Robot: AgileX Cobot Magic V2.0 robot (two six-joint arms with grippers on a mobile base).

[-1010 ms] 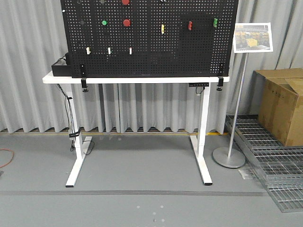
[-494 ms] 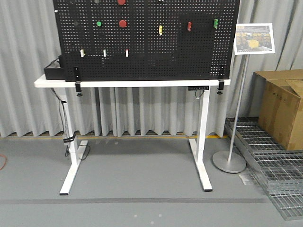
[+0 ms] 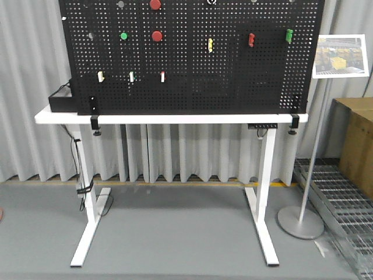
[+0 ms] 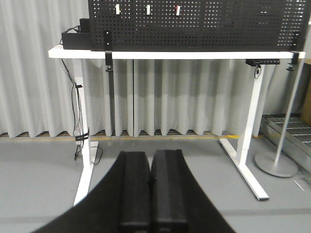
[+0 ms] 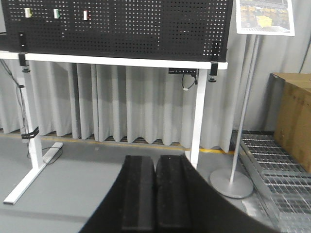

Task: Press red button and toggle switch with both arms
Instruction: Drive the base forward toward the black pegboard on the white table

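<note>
A black pegboard [image 3: 192, 64] stands on a white table [image 3: 58, 118]. It carries two red round buttons [image 3: 157, 36], one above the other, a green button [image 3: 123, 36], a yellow switch [image 3: 210, 44], a red toggle [image 3: 251, 39], a green toggle [image 3: 288, 35] and three small white switches [image 3: 132, 76]. The arms do not show in the front view. My left gripper [image 4: 151, 156] is shut and empty, low over the floor, far from the board. My right gripper [image 5: 155, 160] is shut and empty too, equally far back. The white switches also show in the left wrist view [image 4: 147, 9].
A black box [image 3: 60, 100] sits on the table's left end, with cables down the left leg [image 3: 81, 175]. A sign stand [image 3: 303, 216] is to the right. A cardboard box [image 3: 358, 146] and metal grating [image 3: 344, 210] lie beyond it.
The front view has shifted left and come a little closer, so the board and table look larger and sit further right; the sign stand and box have slid towards the right edge.
</note>
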